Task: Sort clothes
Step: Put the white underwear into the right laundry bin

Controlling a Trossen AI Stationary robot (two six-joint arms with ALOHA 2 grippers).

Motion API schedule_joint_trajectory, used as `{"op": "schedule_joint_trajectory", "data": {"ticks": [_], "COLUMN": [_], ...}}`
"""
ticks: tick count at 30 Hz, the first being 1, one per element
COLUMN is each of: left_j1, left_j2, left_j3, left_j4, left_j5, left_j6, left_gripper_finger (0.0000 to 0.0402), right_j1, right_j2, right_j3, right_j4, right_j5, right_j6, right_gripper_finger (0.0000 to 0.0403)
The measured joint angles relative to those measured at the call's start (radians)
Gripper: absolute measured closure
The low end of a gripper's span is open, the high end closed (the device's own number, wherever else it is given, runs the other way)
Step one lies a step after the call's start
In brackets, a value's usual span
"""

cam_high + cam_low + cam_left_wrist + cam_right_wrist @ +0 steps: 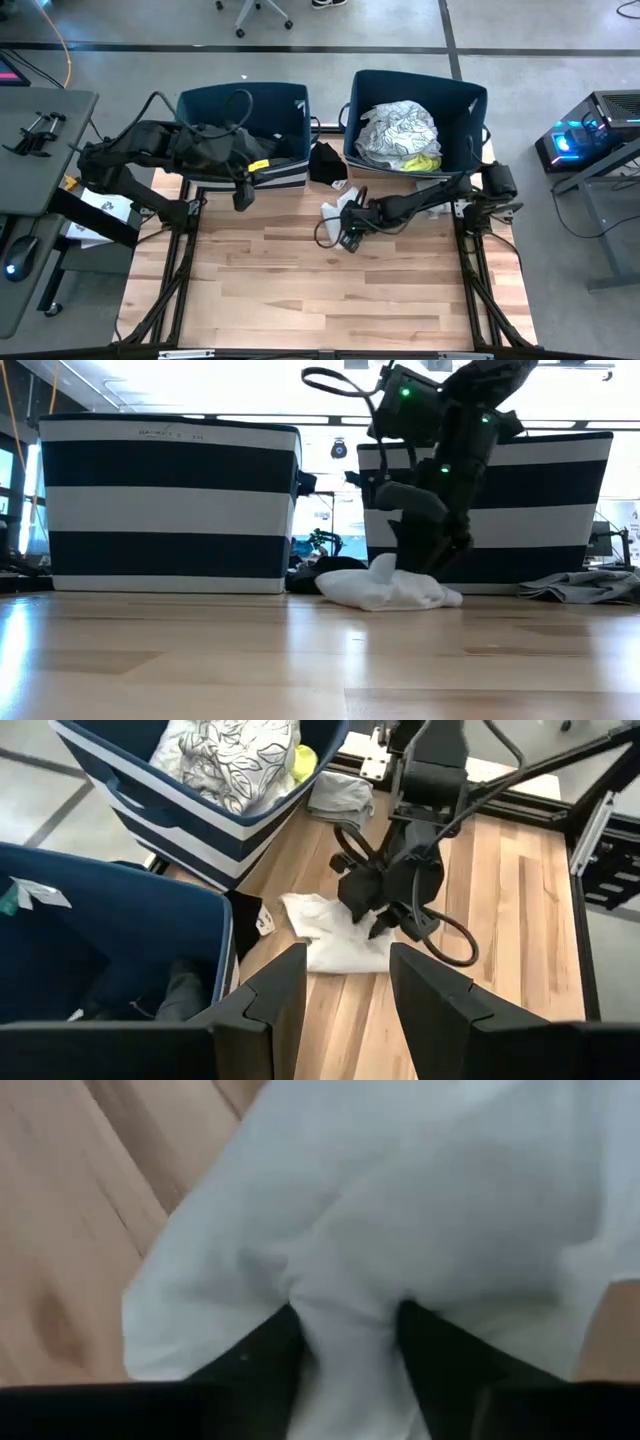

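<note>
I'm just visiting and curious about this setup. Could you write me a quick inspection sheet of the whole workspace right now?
Surface: wooden table, mostly bare.
Job's things: white garment on table; black garment between bins; grey garment beside right bin; patterned and yellow clothes in right bin.
Clutter: nothing seen.
Grippers: right tool pinching the white garment; left tool partly open, beside left bin.
Cables: black loop on right arm.
Surroundings: desk, lit electronics box.
</note>
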Motion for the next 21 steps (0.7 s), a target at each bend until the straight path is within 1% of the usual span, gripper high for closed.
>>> {"op": "schedule_joint_trajectory", "data": {"ticks": [2,5,6,8,10,11,12,14,18,19,21], "left_j1": [-0.008,-0.019,-0.023,-0.031,-0.038,-0.042,-0.043,-0.048,-0.048,-0.048,-0.048], "left_j2": [-0.014,-0.038,-0.050,-0.072,-0.097,-0.106,-0.118,-0.135,-0.170,-0.174,-0.180], "left_j3": [0.000,0.000,0.000,0.000,0.000,0.000,0.000,0.000,0.000,0.000,0.000], "left_j4": [-0.018,-0.062,-0.076,-0.098,-0.101,-0.100,-0.097,-0.085,-0.080,-0.081,-0.078], "left_j5": [-0.006,-0.015,-0.018,-0.034,-0.055,-0.061,-0.063,-0.063,-0.067,-0.075,-0.098], "left_j6": [0.013,0.023,0.036,0.060,0.076,0.085,0.097,0.118,0.136,0.139,0.139], "left_gripper_finger": [0.0270,0.0271,0.0271,0.0271,0.0271,0.0271,0.0271,0.0271,0.0271,0.0271,0.0271], "right_j1": [0.007,0.020,0.024,0.034,0.039,0.041,0.045,0.047,0.038,0.026,-0.010], "right_j2": [0.005,-0.038,-0.058,-0.104,-0.168,-0.201,-0.231,-0.269,-0.330,-0.336,-0.335], "right_j3": [0.001,0.001,0.006,0.037,0.105,0.148,0.194,0.296,0.550,0.617,0.741], "right_j4": [0.008,0.005,-0.006,-0.035,-0.034,-0.061,-0.104,-0.199,-0.408,-0.486,-0.645], "right_j5": [-0.015,-0.083,-0.099,-0.106,-0.098,-0.084,-0.053,0.050,0.339,0.405,0.495], "right_j6": [0.060,0.136,0.148,0.154,0.153,0.153,0.152,0.140,0.057,0.029,-0.014], "right_gripper_finger": [0.0295,0.0370,0.0385,0.0387,0.0383,0.0385,0.0390,0.0397,0.0396,0.0398,0.0399]}}
